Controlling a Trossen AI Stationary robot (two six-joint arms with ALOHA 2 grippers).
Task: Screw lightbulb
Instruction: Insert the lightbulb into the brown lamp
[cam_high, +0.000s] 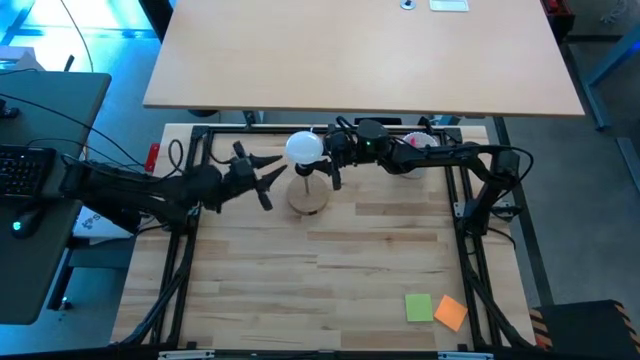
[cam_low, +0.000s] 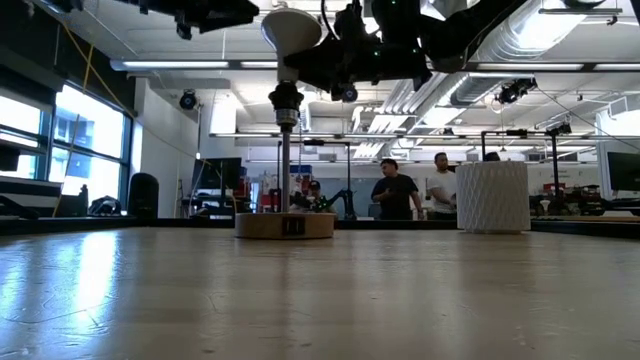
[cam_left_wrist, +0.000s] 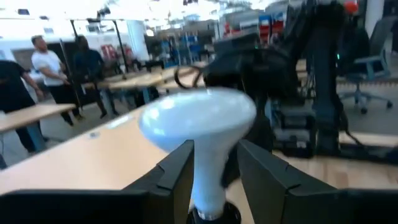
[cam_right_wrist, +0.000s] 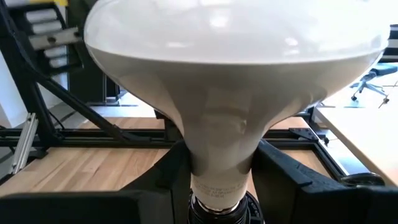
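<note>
The right pincer (cam_right_wrist: 217, 180) has its fingers on both sides of the neck of the lightbulb (cam_right_wrist: 230, 81), seemingly clamped on it, and the bulb stands upright with its base at the black socket (cam_right_wrist: 217, 211) of the wooden stand (cam_high: 308, 196), at 12 o'clock on the desk (cam_high: 330, 280). The left pincer (cam_high: 262, 178) is moving spread apart at 9 o'clock of the stand. To screw well, I think the bulb must stay vertical and turn gently, without pushing the stand over.
</note>
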